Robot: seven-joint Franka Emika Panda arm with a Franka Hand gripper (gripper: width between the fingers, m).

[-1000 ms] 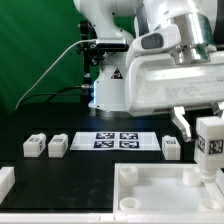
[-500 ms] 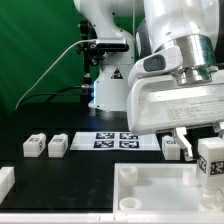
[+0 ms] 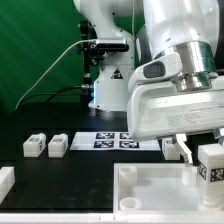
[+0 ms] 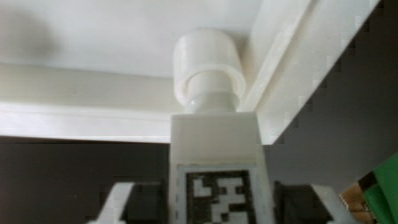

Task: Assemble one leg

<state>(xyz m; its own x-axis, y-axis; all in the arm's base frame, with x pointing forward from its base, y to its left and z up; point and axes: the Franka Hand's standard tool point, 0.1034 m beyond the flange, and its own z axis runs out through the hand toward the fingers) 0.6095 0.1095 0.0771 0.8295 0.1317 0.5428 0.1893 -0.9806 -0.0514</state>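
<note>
Moved: gripper (image 3: 208,150) and leg (image 3: 212,166) had sunk lower than a second before.
Gripper: clamped on the leg.
Leg: upright over the tray (image 3: 150,192), at the exterior view's right.

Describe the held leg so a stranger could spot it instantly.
Find the big white tray in front. Over its end on the exterior view's right, the jaws hold one small white tagged leg upright. Its three twins lie loose on the black table.
</note>
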